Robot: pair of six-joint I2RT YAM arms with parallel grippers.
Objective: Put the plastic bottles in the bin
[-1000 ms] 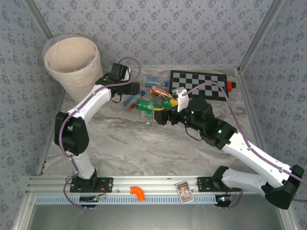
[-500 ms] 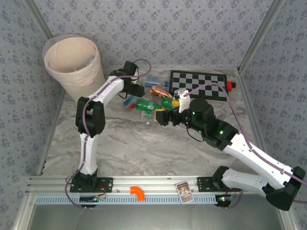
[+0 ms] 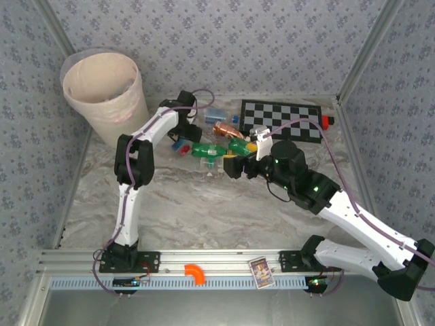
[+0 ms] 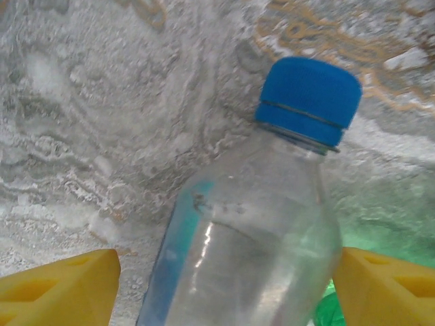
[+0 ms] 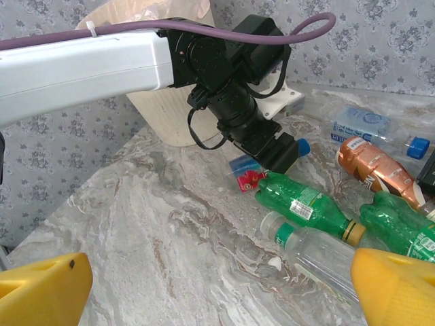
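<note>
Left gripper [image 4: 228, 272] is held released, its yellow fingers [image 4: 58, 282] spread to either side of a clear bottle with a blue cap [image 4: 251, 231], which lies on the marble table [image 4: 102, 136] with its cap pointing away from the wrist. A strip of table is visible between one finger and the bottle. The right gripper [image 5: 221, 285] is likewise opened wide, with nothing between its fingers. Ahead of it are laid a clear bottle with a green cap [image 5: 319, 251], two green bottles [image 5: 306, 207], and a copper-coloured bottle [image 5: 374, 166]. The bin [image 3: 112, 112] is stood upright to the left of and beyond the left gripper, well apart from it. Its contents cannot be made out.
</note>
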